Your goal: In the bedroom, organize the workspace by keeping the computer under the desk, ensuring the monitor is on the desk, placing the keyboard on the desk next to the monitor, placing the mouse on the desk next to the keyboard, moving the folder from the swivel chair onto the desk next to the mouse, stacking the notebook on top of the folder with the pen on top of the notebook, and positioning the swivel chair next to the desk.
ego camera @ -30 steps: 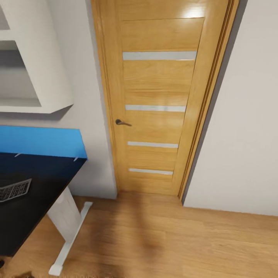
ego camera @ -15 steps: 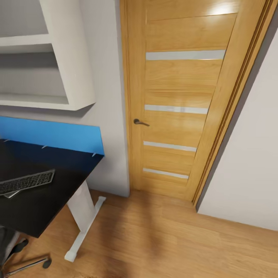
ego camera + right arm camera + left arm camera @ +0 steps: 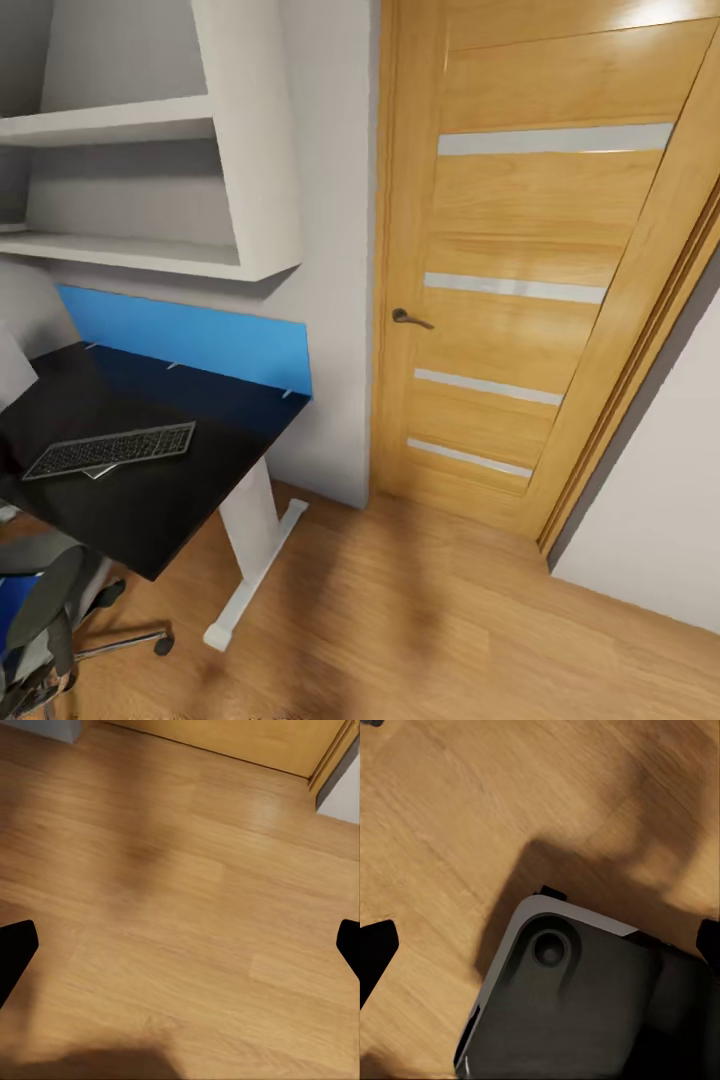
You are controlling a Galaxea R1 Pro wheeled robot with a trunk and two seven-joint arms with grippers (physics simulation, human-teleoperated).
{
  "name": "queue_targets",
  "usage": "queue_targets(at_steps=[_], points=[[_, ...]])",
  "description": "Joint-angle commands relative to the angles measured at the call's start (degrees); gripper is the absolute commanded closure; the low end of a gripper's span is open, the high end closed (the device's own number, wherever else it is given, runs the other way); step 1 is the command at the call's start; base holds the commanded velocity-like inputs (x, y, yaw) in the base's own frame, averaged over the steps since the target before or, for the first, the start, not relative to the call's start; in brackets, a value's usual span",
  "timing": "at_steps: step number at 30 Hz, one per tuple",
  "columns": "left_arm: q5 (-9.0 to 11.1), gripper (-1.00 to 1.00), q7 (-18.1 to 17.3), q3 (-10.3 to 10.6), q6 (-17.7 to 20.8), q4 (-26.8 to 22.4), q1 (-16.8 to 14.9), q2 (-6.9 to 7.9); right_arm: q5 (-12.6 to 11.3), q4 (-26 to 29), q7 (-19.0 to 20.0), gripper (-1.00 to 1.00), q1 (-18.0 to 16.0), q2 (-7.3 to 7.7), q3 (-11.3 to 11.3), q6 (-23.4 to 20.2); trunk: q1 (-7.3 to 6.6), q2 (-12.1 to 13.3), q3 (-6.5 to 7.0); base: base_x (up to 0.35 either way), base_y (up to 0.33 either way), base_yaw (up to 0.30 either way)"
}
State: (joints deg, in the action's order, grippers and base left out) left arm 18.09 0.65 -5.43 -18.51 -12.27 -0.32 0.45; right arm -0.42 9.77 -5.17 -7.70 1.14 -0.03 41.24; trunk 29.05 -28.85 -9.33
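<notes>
Head view: keyboard (image 3: 112,450) on black table (image 3: 170,500) lower left, chair (image 3: 45,610) beside it. Wooden door (image 3: 540,300) right. Both claws spread, empty, over floor.

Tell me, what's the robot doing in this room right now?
It isn't holding anything. Both grippers are open above the wooden floor. Its head camera faces the black desk beside a closed wooden door. The keyboard lies on the desk, and the swivel chair stands by the desk's near edge with something blue on its seat.
</notes>
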Motion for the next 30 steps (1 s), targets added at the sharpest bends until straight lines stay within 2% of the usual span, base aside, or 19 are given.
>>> queue_targets(at_steps=[1,14,30], points=[[-0.16,-1.0,0.06,-0.22,-0.08,0.59,-0.04,-0.02,-0.02,-0.02,-0.1,-1.0,-0.03,0.0,0.03,0.14,0.02,-0.09,-0.09,0.0,0.0,0.286],[-0.16,-1.0,0.06,-0.2,0.03,7.02,-0.04,-0.07,-0.1,-0.09,-0.1,-1.0,-0.03,-0.05,0.03,0.03,0.02,-0.09,-0.09,0.0,0.0,0.286],[-0.09,-1.0,-0.05,-0.21,0.23,7.69,-0.04,-0.31,-0.2,-0.1,-0.1,-1.0,-0.03,-0.08,0.02,0.45,0.02,-0.09,-0.09,0.0,0.0,0.286]])
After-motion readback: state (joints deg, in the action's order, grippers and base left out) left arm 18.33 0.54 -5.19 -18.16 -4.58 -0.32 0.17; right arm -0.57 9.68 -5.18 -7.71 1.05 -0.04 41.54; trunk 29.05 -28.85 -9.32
